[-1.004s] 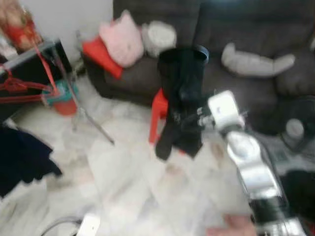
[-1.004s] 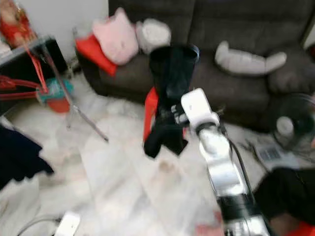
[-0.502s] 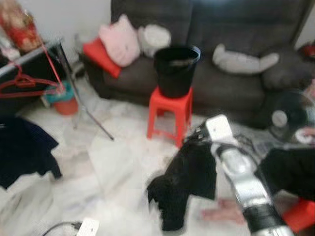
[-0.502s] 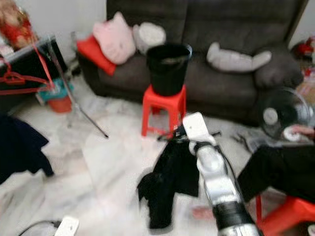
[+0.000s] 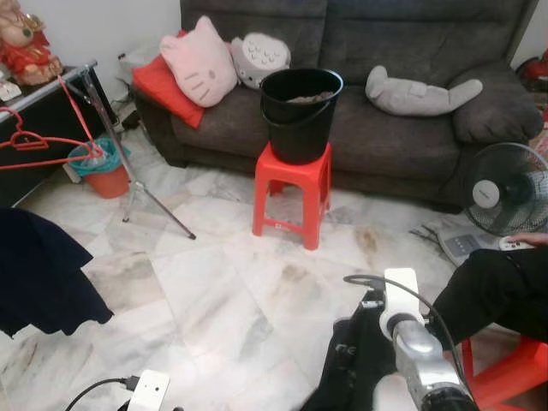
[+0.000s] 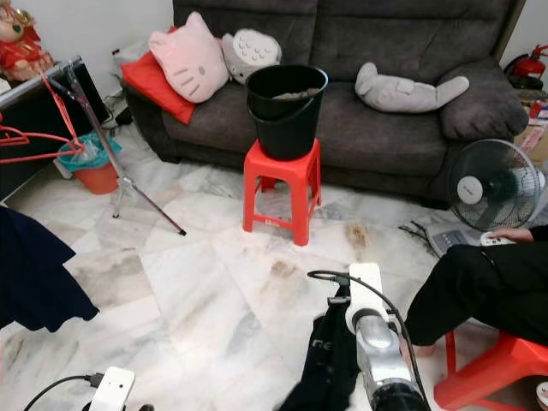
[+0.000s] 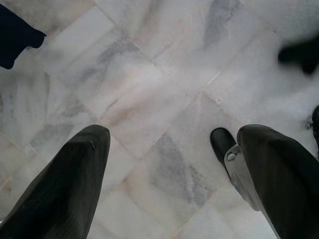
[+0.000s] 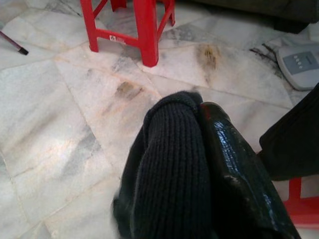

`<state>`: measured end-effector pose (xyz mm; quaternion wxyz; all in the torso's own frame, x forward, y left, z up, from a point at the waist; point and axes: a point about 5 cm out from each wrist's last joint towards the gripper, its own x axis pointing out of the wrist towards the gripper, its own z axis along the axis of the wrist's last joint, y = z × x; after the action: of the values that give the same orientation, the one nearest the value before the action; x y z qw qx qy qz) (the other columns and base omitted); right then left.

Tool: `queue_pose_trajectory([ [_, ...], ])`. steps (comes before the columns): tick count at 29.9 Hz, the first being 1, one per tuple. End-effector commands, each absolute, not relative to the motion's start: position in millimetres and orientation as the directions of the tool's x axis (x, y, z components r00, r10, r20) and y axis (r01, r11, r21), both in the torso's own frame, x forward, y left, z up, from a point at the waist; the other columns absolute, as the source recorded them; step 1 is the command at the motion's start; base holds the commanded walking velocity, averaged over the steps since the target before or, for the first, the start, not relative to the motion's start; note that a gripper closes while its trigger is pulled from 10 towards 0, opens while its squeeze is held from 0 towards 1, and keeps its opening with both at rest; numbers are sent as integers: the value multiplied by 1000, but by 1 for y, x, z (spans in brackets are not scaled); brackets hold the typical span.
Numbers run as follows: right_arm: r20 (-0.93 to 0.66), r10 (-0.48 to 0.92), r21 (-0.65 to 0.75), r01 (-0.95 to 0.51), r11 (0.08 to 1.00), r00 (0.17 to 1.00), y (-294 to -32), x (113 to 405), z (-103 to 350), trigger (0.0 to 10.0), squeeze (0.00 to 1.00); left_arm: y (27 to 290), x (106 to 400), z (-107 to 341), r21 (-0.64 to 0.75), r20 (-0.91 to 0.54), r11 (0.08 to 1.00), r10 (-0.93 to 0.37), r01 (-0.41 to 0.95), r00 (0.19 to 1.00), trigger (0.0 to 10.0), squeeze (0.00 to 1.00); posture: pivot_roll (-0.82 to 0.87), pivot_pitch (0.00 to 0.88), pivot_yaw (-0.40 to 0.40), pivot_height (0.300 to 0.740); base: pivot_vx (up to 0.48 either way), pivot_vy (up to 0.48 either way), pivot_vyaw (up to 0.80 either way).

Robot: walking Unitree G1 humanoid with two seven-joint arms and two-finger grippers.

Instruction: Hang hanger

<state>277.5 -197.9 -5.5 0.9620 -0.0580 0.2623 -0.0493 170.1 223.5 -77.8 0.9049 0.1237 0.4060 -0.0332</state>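
Observation:
A black knitted garment (image 8: 169, 164) hangs from my right gripper (image 8: 202, 144), which is shut on it; one glossy black finger (image 8: 237, 169) lies against the cloth. From the head camera, this garment (image 6: 325, 360) dangles low beside my right arm (image 6: 366, 300), near the floor. Whether a hanger is inside it is hidden. A red hanger (image 5: 30, 141) hangs on the clothes rack (image 5: 81, 81) at the far left, above a dark blue garment (image 5: 38, 274). My left gripper (image 7: 172, 179) is open over bare marble floor.
A black bucket (image 5: 300, 103) stands on a red stool (image 5: 291, 193) before the grey sofa (image 5: 402, 128). A fan (image 5: 505, 188) and a seated person's leg (image 5: 497, 291) are at the right. The end of my left arm shows at the bottom left.
My right arm has dropped with the black garment from in front of the bucket down towards the floor. The camera has shifted and the picture has sharpened.

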Motion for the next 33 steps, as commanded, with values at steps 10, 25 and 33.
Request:
queue_pose_trajectory([
  [10, -643, -186, -88, 170, 982, 743, -195, 239, -47, 10000, 0, 226, 172, -77, 177, -743, 975, 42, 136, 668, 10000, 0, -76, 0, 46, 740, 0, 0, 0],
  [25, -674, -168, -36, 195, 980, 720, -188, 225, -58, 10000, 0, 222, 175, -76, 171, -729, 974, 26, 145, 684, 10000, 0, -70, 0, 45, 740, 0, 0, 0],
  [33, -666, -170, -33, 199, 979, 727, -189, 228, -56, 10000, 0, 221, 176, -75, 168, -725, 975, 22, 146, 689, 10000, 0, -72, 0, 44, 740, 0, 0, 0],
])
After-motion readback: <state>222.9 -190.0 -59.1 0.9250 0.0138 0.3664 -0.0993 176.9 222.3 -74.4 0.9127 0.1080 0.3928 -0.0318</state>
